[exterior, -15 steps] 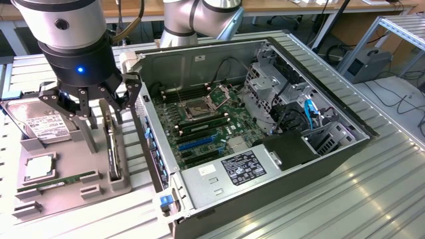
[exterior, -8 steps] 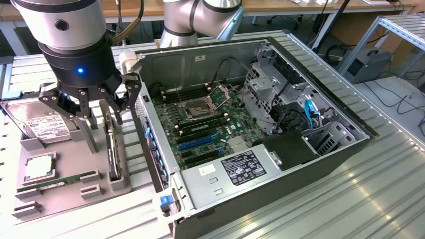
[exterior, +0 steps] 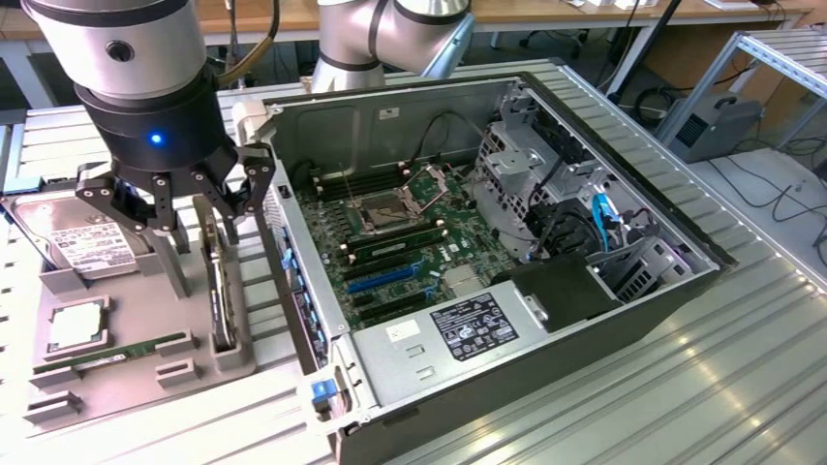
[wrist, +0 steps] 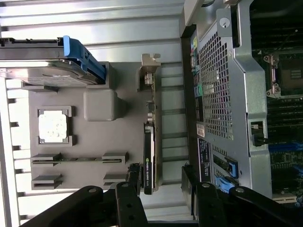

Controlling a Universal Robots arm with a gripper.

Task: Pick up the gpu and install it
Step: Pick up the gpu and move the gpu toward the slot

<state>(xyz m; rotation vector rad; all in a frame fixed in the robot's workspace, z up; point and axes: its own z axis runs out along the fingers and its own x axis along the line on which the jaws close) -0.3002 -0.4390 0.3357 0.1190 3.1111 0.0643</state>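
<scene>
One risk: hangs empty with gripper (exterior: pixel 174 208) spread wide just above the graphics card (exterior: pixel 223 291), upright on edge in the gray holder (exterior: pixel 142 302) beside the computer case (exterior: pixel 517 242), and may nudge the card crooked if closing off-centre.

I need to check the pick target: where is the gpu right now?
In the exterior view's left half, the gpu stands on edge in the gray holder tray, beside the open computer case, just below the open gripper.
</scene>
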